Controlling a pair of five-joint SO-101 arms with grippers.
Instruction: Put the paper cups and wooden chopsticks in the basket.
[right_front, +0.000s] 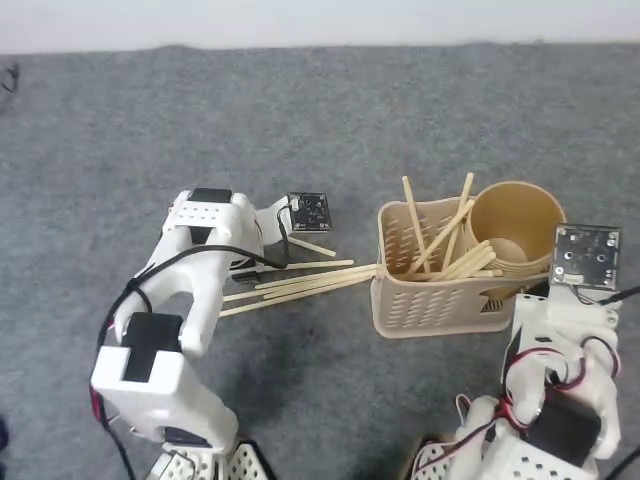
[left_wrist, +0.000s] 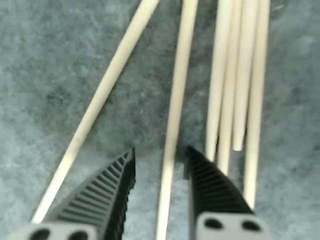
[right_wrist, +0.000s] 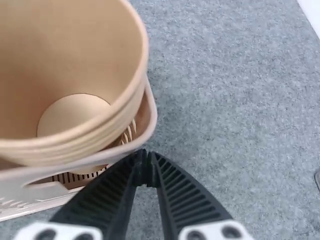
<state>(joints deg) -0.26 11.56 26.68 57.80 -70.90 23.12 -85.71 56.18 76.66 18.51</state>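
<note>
1. The left claw (left_wrist: 160, 162) stands apart, straddling one chopstick (left_wrist: 172, 120) flat on the carpet (left_wrist: 45, 55); it clamps nothing.
2. It should close on that stick alone (the bundle (left_wrist: 235, 85) lies just beside one finger and could get dragged along).
3. In the high view the bundle sits at centre, left of the basket (right_front: 430, 305), so the stick should be lifted above the rim before release.
4. The cups (right_front: 515, 215) stand in the basket at right; the right claw (right_wrist: 146, 157) is pressed together, empty, near the rim.
</note>
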